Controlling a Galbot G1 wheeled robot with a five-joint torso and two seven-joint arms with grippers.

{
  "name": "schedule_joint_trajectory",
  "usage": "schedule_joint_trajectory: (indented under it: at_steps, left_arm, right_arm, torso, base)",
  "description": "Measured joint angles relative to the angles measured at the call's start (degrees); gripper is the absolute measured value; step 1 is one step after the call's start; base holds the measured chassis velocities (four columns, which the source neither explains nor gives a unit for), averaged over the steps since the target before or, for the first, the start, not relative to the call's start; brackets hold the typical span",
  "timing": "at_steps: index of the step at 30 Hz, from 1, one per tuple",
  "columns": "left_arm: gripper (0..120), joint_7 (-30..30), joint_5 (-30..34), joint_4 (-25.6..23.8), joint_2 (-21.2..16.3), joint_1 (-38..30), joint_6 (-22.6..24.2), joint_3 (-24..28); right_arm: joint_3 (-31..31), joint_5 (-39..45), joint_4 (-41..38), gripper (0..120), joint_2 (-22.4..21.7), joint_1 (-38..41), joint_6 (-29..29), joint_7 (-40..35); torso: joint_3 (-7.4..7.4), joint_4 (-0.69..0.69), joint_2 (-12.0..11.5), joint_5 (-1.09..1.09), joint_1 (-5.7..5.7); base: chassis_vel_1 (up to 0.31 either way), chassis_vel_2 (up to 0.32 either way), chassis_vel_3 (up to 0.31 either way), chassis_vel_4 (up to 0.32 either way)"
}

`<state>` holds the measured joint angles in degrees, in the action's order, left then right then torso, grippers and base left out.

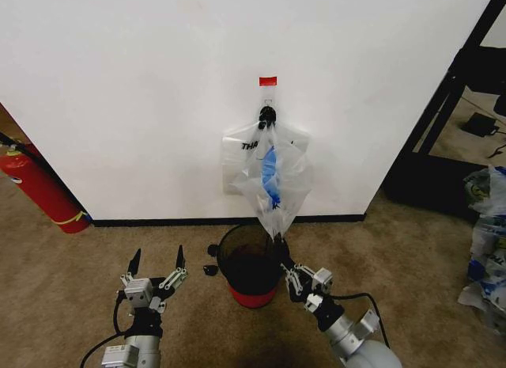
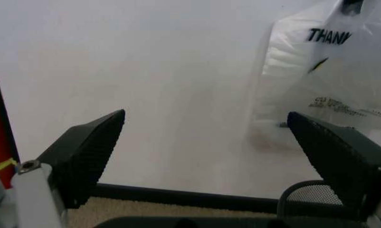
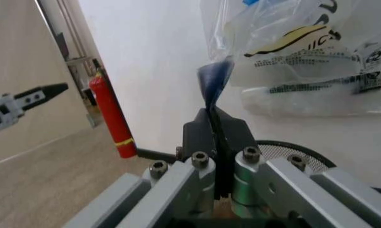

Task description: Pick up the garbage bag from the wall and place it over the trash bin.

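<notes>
Thin translucent white plastic garbage bag (image 1: 269, 174) w/ black "THANK YOU" print and blue patch hangs from small black hook under red tape (image 1: 268, 81) on plain white wall (image 1: 142, 91) w/ black baseboard. Bag's bottom tip tapers down to just above rim of small round black wire-mesh trash bin (image 1: 251, 261) w/ red base, which stands on tan carpet (image 1: 63, 281) close to wall.

Right gripper (image 1: 282, 256) sits at bin's right rim, fingers (image 3: 206, 130) pressed together w/ bag's lowest corner pinched between them; in right wrist view the plastic rises out of the closed tips in a dark fold, rest of bag hanging above. Bag is pulled taut from hook to tips.

Left gripper (image 1: 157, 259) hovers high over carpet, left of bin, well apart from bag, fingers (image 2: 89, 152) spread wide, nothing between them. Left wrist view: bag beyond the farther finger, no contact.

Red fire extinguisher (image 1: 38, 186) leans by wall at far left.
</notes>
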<state>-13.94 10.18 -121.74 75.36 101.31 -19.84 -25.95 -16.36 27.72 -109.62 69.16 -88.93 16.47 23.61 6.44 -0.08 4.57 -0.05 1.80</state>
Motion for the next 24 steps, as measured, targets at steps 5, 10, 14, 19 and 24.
schedule_joint_trajectory:
  at_steps: [5, 10, 14, 19, 24]
  left_arm:
    - [100, 0.0, 0.0, 0.1, 0.0, -0.2, 0.0, 0.1]
    - [100, 0.0, 0.0, 0.2, 0.0, -0.2, 0.0, 0.1]
    - [100, -0.1, 0.0, 0.2, -0.2, -0.4, 0.0, 0.1]
    - [100, -0.3, 0.4, -1.0, -0.9, -0.6, 1.1, 0.4]
    - [100, -1.0, 1.5, -4.2, -4.3, -3.2, 6.0, 1.6]
  right_arm:
    - [0.0, -1.7, 0.1, 0, 0.0, -1.2, 0.9, -0.1]
    - [0.0, -3.2, 0.1, 0, 0.1, -1.6, 1.6, -0.6]
    - [0.3, -2.5, 0.0, 0, 0.3, -0.3, 1.4, -1.8]
    - [0.9, 0.8, -1.0, 0, 0.2, 2.9, -0.2, -4.8]
    - [1.9, 4.7, -3.5, 0, -1.0, 8.1, -4.2, -8.1]
  torso:
    - [0.00, 0.00, 0.0, 0.00, 0.00]
    - [0.00, 0.00, 0.0, 0.00, 0.00]
    - [0.00, 0.00, 0.0, 0.00, 0.00]
    - [0.00, 0.01, 0.0, 0.01, 0.00]
    - [0.00, 0.01, 0.0, -0.01, 0.01]
  base:
    - [0.000, 0.000, 0.000, 0.000]
    - [0.000, 0.000, 0.000, 0.000]
    - [0.000, 0.000, 0.000, 0.000]
    - [0.000, 0.000, 0.000, 0.000]
    - [0.000, 0.000, 0.000, 0.000]
